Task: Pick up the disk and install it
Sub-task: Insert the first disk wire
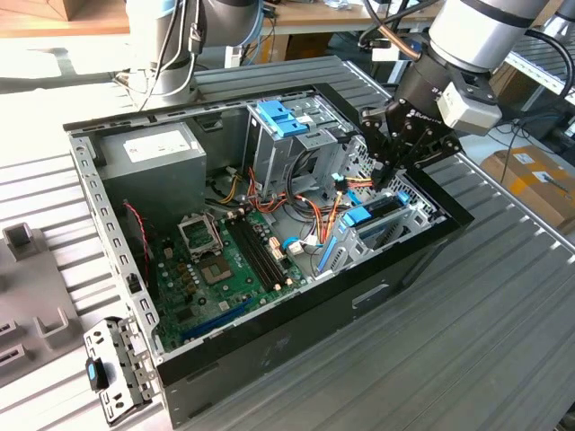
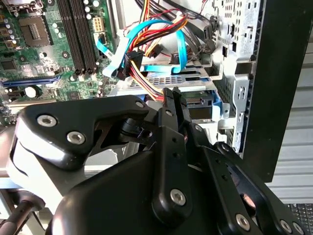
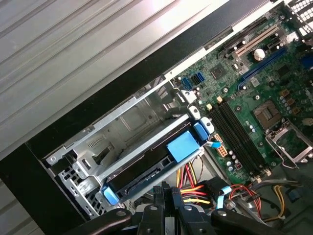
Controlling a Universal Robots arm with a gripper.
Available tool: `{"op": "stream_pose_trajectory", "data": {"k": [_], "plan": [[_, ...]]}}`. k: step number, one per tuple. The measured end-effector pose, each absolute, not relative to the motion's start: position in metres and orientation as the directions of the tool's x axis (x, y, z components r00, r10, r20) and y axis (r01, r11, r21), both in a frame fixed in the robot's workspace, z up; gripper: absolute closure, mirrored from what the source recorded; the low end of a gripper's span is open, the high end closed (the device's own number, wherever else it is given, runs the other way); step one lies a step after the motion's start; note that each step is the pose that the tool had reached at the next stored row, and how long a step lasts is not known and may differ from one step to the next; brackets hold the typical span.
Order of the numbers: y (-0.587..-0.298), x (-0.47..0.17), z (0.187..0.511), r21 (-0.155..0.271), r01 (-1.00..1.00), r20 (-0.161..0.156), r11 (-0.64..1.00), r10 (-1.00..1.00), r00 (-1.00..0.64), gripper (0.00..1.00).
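Note:
The disk (image 1: pixel 375 214), a dark flat drive with bright blue rails, lies in the metal drive cage (image 3: pixel 98 139) at the corner of the open computer case on the exterior view's right. Its blue rail and tab (image 3: pixel 183 146) show in the first wrist view, and its end (image 2: pixel 201 104) shows beyond the fingers in the second wrist view. My gripper (image 1: pixel 380 178) hangs just above the disk. Its thin black fingers (image 2: pixel 171 105) are almost shut, most likely with something thin between them. The fingertips (image 3: pixel 167 192) stand beside the disk's long edge, near the bundle of coloured wires.
The open case (image 1: pixel 296 314) holds a green motherboard (image 1: pixel 225 260), a grey power-supply box (image 1: pixel 153 153), an upper drive cage with a blue bracket (image 1: pixel 280 117) and loose red, orange and blue cables (image 2: pixel 156 34). Another arm's base (image 1: pixel 166 45) stands behind it. A cardboard box (image 1: pixel 532 175) lies at the right.

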State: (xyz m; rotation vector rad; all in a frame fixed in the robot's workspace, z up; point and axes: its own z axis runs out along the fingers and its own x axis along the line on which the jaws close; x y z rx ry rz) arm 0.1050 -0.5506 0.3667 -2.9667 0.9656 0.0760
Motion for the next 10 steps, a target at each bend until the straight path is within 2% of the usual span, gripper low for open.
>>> {"op": "stream_pose_trajectory", "data": {"k": [10], "plan": [[-0.5506,0.1051,0.3656,-0.004,-0.623,-0.052,-0.783,-0.622,0.782,0.83]]}}
